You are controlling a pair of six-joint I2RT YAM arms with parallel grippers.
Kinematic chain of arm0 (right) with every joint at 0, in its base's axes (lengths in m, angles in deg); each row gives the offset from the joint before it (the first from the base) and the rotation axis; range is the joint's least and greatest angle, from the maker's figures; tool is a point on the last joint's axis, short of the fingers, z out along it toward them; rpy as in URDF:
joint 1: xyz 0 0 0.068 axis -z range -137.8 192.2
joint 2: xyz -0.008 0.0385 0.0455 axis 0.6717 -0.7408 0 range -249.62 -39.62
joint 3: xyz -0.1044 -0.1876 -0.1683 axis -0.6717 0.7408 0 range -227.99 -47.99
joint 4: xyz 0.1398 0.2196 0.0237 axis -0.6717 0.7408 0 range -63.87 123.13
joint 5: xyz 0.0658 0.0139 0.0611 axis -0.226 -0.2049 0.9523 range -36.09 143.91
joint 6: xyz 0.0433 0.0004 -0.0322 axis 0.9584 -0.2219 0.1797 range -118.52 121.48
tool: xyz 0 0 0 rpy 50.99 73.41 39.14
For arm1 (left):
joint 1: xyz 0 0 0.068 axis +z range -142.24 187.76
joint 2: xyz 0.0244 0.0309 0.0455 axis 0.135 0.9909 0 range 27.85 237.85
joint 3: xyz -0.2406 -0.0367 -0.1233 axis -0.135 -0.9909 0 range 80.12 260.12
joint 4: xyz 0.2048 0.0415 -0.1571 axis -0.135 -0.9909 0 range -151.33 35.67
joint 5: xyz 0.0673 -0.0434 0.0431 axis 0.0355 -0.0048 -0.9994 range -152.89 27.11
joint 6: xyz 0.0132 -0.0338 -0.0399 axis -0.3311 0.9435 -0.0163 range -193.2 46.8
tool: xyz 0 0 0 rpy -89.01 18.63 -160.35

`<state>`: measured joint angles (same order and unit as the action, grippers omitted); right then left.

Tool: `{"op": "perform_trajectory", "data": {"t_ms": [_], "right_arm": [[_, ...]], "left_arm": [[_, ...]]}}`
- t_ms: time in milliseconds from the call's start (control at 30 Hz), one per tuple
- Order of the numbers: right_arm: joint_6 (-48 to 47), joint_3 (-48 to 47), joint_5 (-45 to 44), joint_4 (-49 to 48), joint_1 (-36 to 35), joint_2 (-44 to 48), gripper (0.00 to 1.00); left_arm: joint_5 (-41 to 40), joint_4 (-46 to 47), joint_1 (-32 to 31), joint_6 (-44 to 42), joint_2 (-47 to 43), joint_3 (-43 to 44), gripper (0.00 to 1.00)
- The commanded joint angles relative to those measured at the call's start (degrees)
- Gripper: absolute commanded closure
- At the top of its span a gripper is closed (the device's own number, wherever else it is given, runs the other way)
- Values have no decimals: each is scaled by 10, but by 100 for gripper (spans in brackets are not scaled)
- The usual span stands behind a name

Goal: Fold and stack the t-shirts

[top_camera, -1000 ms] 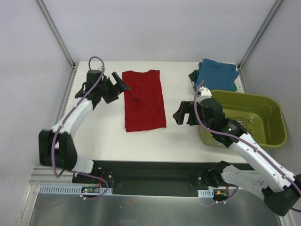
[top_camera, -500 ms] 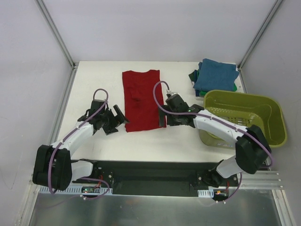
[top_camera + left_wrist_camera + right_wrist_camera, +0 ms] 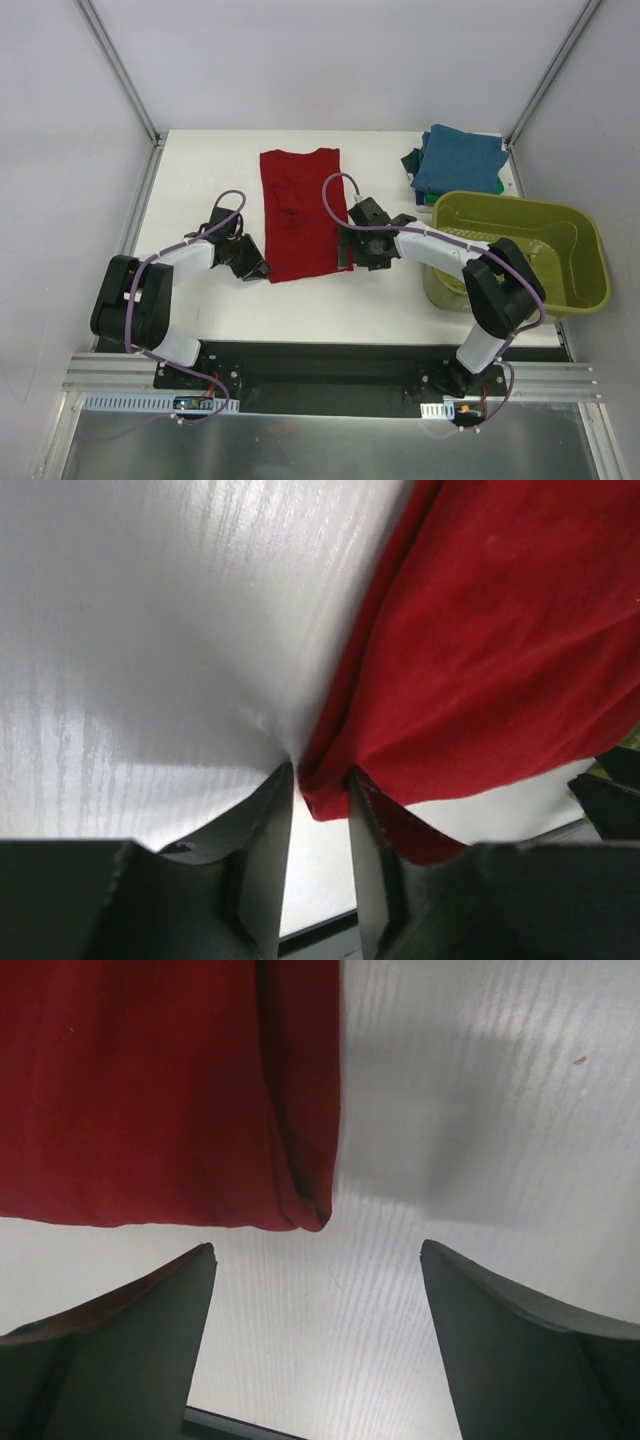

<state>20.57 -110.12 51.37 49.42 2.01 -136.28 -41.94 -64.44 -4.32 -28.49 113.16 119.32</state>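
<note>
Over on the left, the left pincer (image 3: pixel 318 825) is clamping down to a slit on the near left corner of the dark red t-shirt (image 3: pixel 480 650). The cloth tip is sitting right between its fingers, and the rest of the shirt is spreading away ahead and to that pincer's right, flat on the table (image 3: pixel 130 630). It looks like a grasp made for lifting that hem.

Moving across, the right pincer (image 3: pixel 318 1310) is hanging wide open. The shirt's near right corner is lying just ahead of its fingertips, centred in the gap but not yet between them. My read: it is lining up a matching pinch, so both near corners can be carried over for the next fold.

Beyond and to the right of that pincer, the folded t-shirts (image 3: pixel 458 158) are waiting in a stack, teal-blue on top with green edges peeking out beneath. Just to its right is the olive-green basket (image 3: pixel 520 203), showing nothing inside.
</note>
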Motion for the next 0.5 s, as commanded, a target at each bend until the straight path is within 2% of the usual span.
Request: {"op": "perform_trajectory", "data": {"t_ms": [0, 33, 167, 333, 467], "right_arm": [[17, 1, 66, -27, 10, -12, 16], [20, 3, 75, -39, 12, -14, 23], [24, 15, 98, -59, 14, -24, 35], [24, 17, 97, -75, 19, -42, 51], [22, 24, 76, -81, 27, -48, 56]], "left_arm": [[-7, -4, -15, -6, 20, 7, 76], [-7, -5, -16, -3, 19, 2, 77], [-15, -4, -24, 3, 21, -7, 80], [-23, -4, -28, 6, 28, -7, 90], [-29, -5, -28, 5, 30, -10, 100]]}}
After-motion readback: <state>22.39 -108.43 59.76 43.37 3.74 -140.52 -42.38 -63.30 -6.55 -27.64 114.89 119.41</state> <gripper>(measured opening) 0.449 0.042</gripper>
